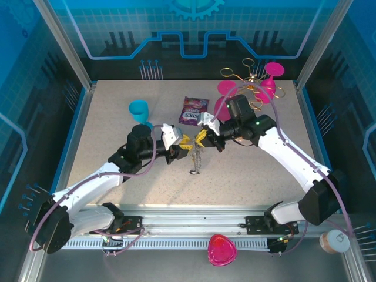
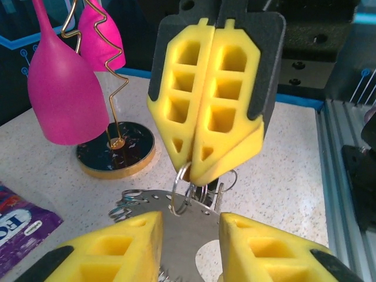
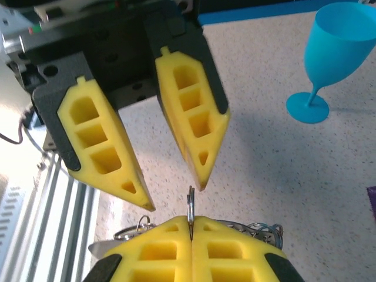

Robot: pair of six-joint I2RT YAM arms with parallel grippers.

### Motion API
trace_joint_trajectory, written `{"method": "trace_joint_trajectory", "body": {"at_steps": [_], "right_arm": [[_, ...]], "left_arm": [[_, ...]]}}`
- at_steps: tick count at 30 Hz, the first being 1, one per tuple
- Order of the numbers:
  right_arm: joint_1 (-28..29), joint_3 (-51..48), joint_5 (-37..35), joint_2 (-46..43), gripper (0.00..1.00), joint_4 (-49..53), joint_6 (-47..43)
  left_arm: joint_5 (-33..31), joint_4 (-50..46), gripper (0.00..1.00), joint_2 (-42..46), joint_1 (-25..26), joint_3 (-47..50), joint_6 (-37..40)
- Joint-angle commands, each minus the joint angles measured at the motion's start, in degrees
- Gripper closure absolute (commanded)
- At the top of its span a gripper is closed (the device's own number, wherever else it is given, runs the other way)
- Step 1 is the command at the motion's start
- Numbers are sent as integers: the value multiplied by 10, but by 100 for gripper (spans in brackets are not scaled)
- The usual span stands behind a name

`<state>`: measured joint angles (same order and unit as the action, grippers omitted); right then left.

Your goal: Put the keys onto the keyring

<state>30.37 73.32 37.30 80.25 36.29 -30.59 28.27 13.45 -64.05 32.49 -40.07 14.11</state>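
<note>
My two grippers meet tip to tip over the middle of the table. My right gripper [image 3: 191,226] [image 2: 194,164] [image 1: 202,138] is shut on the keyring [image 2: 181,191] [image 3: 190,205], a thin silvery ring standing edge-on between its pads. A flat silvery plate [image 2: 182,235] with small holes and several little wire rings hangs from it. My left gripper [image 2: 191,226] [image 3: 173,195] [image 1: 183,143] is open, its fingertips short of that plate, with nothing pinched. The keys [image 1: 195,160] show as a thin silvery strand dangling below both grippers; single keys are too small to tell apart.
A gold wire rack [image 1: 252,79] [image 2: 116,150] with pink goblets [image 1: 226,94] [image 2: 59,88] stands at the back right. A blue goblet [image 1: 139,110] [image 3: 338,47] stands at the back left. A purple snack packet [image 1: 193,110] [image 2: 17,229] lies behind the grippers.
</note>
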Motion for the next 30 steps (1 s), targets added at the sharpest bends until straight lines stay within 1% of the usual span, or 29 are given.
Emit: {"method": "trace_joint_trajectory", "body": {"at_steps": [1, 3, 7, 17, 21, 27, 29, 30], "right_arm": [[26, 41, -59, 13, 100, 83, -74], [39, 56, -78, 20, 100, 99, -88], [56, 76, -91, 29, 100, 113, -98], [74, 104, -75, 43, 100, 117, -95], [72, 103, -73, 42, 100, 114, -93], [69, 94, -41, 35, 100, 87, -77], [68, 87, -30, 31, 100, 71, -71], [67, 84, -25, 29, 100, 66, -68]], "left_arm": [[-2, -71, 70, 8, 1, -30, 52], [2, -77, 70, 1, 1, -38, 57], [12, -89, 72, -12, 1, -49, 69], [43, -110, 81, -23, 1, -62, 81], [50, -118, 82, -18, 0, -60, 82], [72, -116, 92, -18, -2, -57, 79], [78, -113, 100, -18, -3, -55, 80], [80, -109, 100, -17, -2, -54, 81]]}}
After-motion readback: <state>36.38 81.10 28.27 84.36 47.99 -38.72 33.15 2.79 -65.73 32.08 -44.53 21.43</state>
